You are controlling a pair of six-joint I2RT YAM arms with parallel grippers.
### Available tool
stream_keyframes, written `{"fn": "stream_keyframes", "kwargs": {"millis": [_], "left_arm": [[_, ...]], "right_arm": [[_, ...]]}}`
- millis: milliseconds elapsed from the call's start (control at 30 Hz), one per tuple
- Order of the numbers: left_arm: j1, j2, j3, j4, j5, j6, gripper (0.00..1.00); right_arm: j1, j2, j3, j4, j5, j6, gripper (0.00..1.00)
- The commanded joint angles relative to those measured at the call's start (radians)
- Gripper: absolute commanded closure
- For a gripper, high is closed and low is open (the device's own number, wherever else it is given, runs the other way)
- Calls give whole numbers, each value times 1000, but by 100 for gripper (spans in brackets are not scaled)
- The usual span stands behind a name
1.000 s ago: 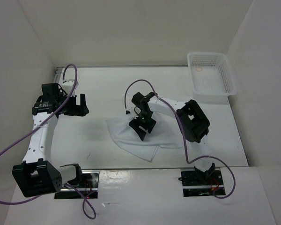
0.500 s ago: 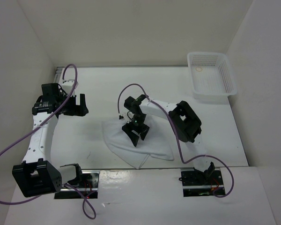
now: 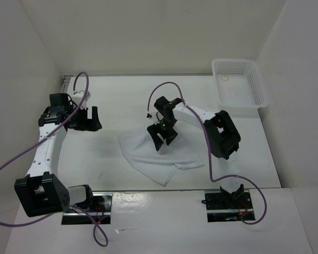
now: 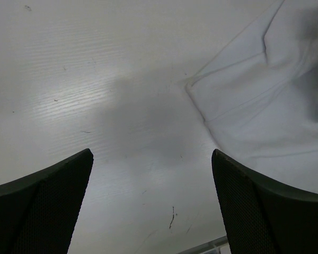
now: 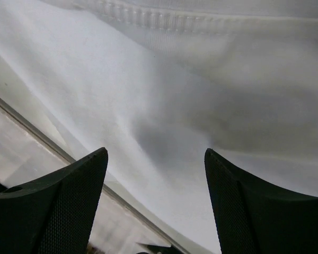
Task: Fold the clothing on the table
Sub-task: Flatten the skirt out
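At the near edge of the table (image 3: pixel 90 153), the left arm's base (image 3: pixel 102 203) and the right arm's base (image 3: pixel 227 199) sit side by side. Just beyond them the clothing (image 3: pixel 159 159) lies at the middle of the tabletop, a rumpled white piece with 1 corner pointing toward the near edge.

The right gripper (image 3: pixel 162 140) hangs over the clothing's far part. Its 2 fingers (image 5: pixel 254 211) are spread apart with nothing pinched between them, and its wrist view shows fabric and a stitched hem (image 5: pixel 164 21) below.

To the left, apart from the cloth, the left gripper (image 3: pixel 93 119) hovers over bare table, its fingers (image 4: pixel 42 206) spread wide and empty. The clothing's left corner shows in its wrist view.

At the far right corner stands a white mesh basket (image 3: pixel 257 87).
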Motion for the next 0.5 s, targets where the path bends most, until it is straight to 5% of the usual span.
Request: {"fn": "stream_keyframes", "kwargs": {"millis": [0, 233, 333, 467], "left_arm": [[-15, 62, -9, 7, 68, 19, 4], [-256, 247, 49, 18, 68, 20, 10], [-279, 319, 72, 39, 68, 20, 11], [-295, 450, 81, 49, 45, -8, 25]], "right_arm": [[0, -164, -12, 71, 31, -45, 22], [0, -284, -51, 71, 22, -76, 20], [-9, -303, -60, 71, 22, -76, 20], [-43, -312, -60, 80, 22, -85, 20]]}}
